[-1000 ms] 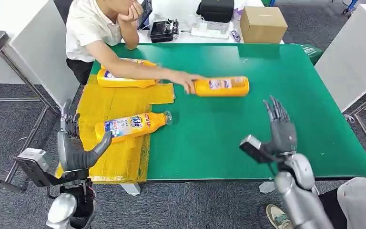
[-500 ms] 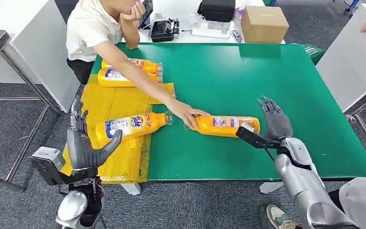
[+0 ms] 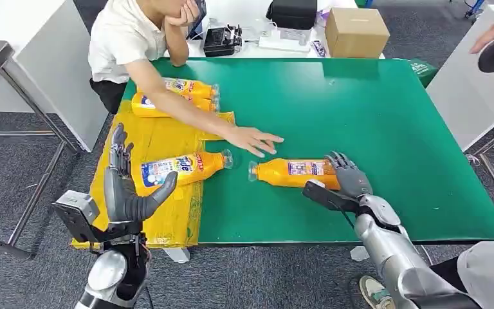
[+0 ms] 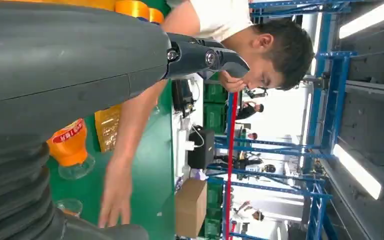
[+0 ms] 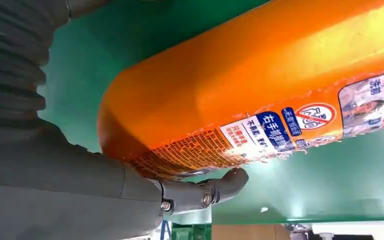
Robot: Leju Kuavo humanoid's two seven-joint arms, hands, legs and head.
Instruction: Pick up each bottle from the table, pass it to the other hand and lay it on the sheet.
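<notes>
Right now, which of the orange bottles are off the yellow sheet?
The bottle lying alone on the green table, its base at the right hand, and the farthest bottle, just beyond the sheet. The other two lie on the yellow sheet, near the left hand.

Four orange bottles, one yellow sheet, one cardboard box, several people.

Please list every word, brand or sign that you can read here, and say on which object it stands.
"Tide": on the bottle lying on the yellow sheet.
"右手": on the back label of the bottle at the right robot hand; a red prohibition sign beside it.
All other print, and the far bottles' labels: too small.
</notes>
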